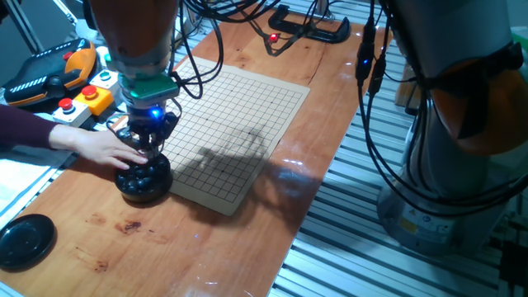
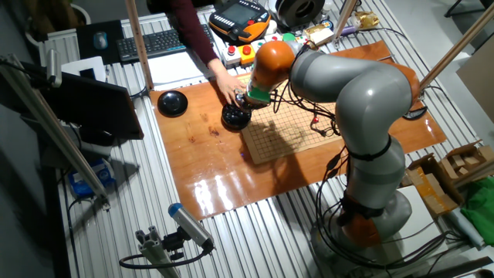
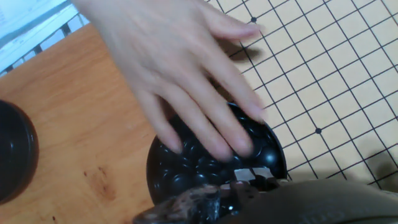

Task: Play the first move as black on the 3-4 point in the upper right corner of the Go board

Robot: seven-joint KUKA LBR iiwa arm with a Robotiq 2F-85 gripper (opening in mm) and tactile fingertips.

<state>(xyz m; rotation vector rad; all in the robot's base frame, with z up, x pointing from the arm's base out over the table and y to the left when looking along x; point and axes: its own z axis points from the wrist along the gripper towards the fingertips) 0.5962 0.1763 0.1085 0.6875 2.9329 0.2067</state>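
Gripper: the gripper (image 1: 145, 142) hangs straight over the bowl (image 1: 143, 181), its tips low among the stones; the fingers are shut.
Black stones: many glossy stones (image 3: 205, 163) fill the bowl; no single one can be told apart as picked.
Bowl: round, black, on the wooden table (image 1: 206, 239) just off the middle of the Go board's near edge.
Person's hand: a bare hand (image 3: 180, 81) reaches in from the left, fingertips resting on the stones and the bowl rim, crowding the space right under the gripper.
Go board: pale, gridded, lying flat and slanted across the table; no stone shows on the part in view, and the arm's shadow falls on its near half.
The 3-4 point: somewhere in the board's far right corner area (image 1: 280, 92); the exact crossing cannot be picked out.
Lid: a black lid (image 1: 25, 241) lies at the near left, well apart from the bowl.
Open room: bare wood near and right of the board; cables (image 1: 367, 99) hang along the table's right edge.
Far left edge: a controller with red buttons (image 1: 87, 97) near the person's sleeve.
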